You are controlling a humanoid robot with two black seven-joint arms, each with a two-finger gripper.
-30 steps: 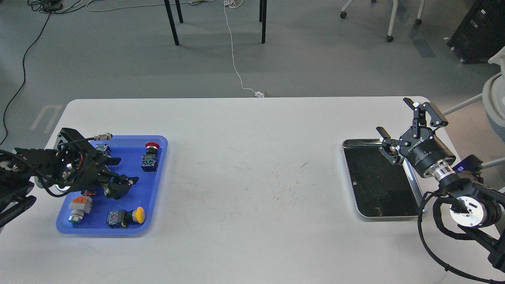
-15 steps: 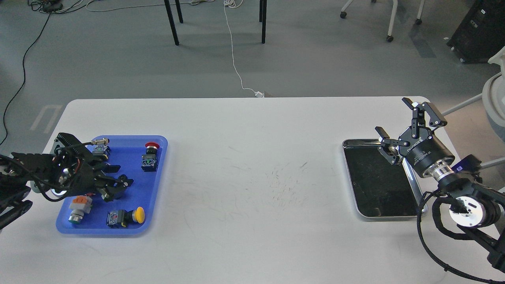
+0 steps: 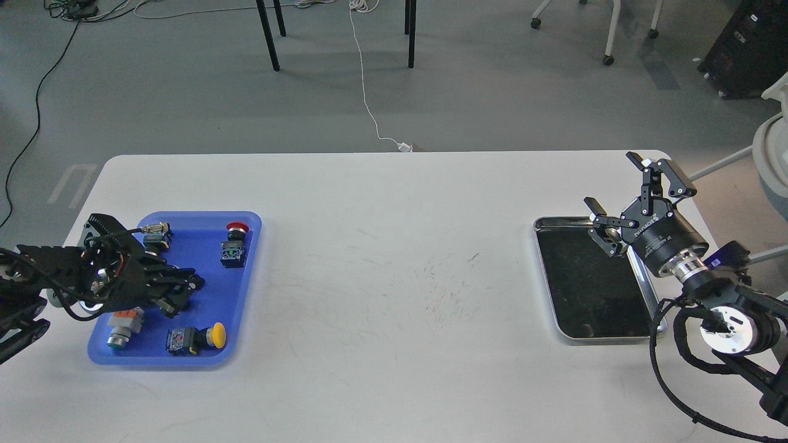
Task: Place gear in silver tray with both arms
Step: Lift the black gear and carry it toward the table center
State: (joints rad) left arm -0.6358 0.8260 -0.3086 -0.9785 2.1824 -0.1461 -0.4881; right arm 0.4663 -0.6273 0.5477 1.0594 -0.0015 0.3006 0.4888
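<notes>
The silver tray lies at the table's right, its dark bottom bare. My right gripper is open and empty, hovering above the tray's far right corner. My left gripper lies low over the blue tray at the left, which holds the gear: a red-capped button, a yellow-capped button, an orange and grey switch and a silver-topped part. Its fingers are drawn together over the tray's middle. Whether anything sits between them is hidden by the dark fingers.
The white table has a scuffed patch in the middle. A white cable and black table legs are on the floor beyond the far edge. A chair base stands at the back right.
My left gripper has pulled back to the left and lowered into the blue tray, and its fingers have closed from wide apart. My right gripper has barely moved.
</notes>
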